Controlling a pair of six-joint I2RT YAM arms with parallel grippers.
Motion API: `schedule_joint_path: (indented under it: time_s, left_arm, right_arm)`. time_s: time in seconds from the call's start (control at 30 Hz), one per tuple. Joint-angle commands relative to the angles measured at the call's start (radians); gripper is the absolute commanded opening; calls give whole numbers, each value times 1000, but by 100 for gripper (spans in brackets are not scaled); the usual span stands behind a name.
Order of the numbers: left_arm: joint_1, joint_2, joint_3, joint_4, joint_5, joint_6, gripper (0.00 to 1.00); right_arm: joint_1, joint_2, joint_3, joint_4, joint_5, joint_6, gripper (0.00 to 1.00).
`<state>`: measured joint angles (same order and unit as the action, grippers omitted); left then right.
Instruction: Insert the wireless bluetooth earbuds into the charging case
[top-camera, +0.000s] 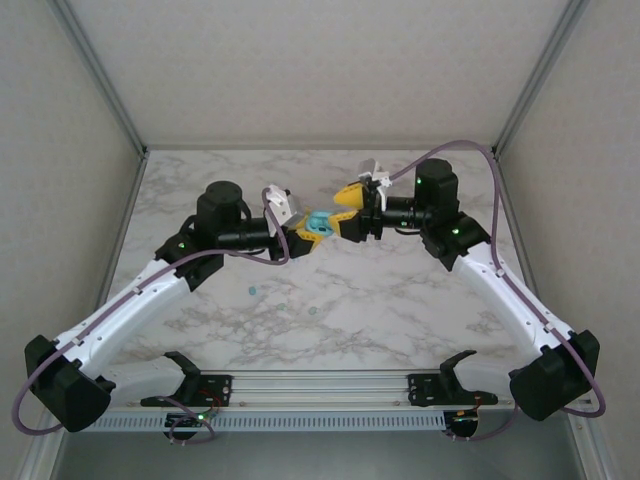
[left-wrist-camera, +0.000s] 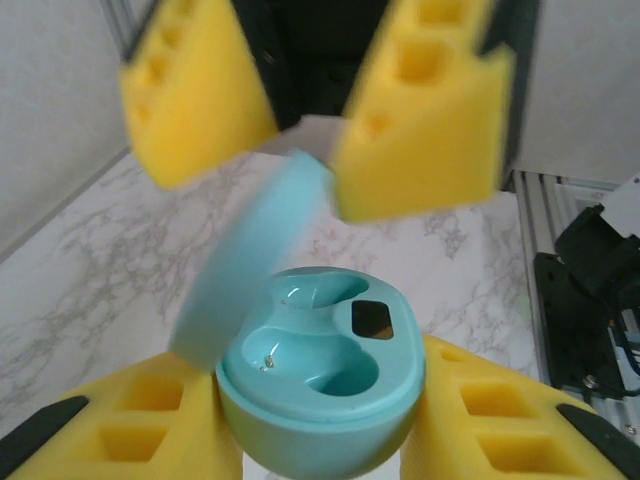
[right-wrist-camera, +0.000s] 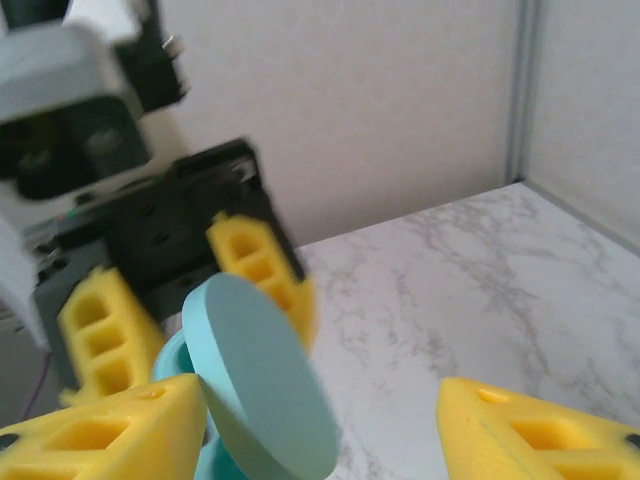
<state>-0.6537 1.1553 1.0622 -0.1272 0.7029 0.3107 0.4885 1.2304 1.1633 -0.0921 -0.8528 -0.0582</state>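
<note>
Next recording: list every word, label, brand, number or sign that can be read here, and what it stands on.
None: no readable text, label, brand or number in any view.
The charging case is plain teal, and its dark window shows no characters.
Its lid is blank.

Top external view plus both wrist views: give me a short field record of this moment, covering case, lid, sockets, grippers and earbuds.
charging case: teal, rounded, gripped at its base
lid: hinged open, tilted upward
sockets: both wells empty
left gripper: shut on the charging case
right gripper: jaws apart, the lid's upper edge between them
earbuds: small teal specks lying loose on the table, on the arm bases' side of the case; too small for detail
task stage: no earbud inserted yet
</note>
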Motion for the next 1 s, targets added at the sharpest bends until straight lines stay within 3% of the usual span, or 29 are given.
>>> schedule_joint_path:
  time_s: [0.0,0.17,0.4,0.77,0.97]
  left_arm:
    - [-23,-40,-15,58,82,-17,15]
    - [-25,-50,-43,118,43,-64,16]
    - [-24,-69,-101,232,-76,-139,16]
    - [-24,-84,-141,319,-127,-201,16]
    - [-24,-123,-185,371,-220,-213,13]
  right_arm:
    - [-11,19,36,29,136,61,63]
    - [-11,15,43,28,108,82,65]
    - [-11,-26,67,-60,-34,34,68]
    - [-9,-66,50,-135,23,-29,70]
    - [-10,-68,86,-156,235,143,68]
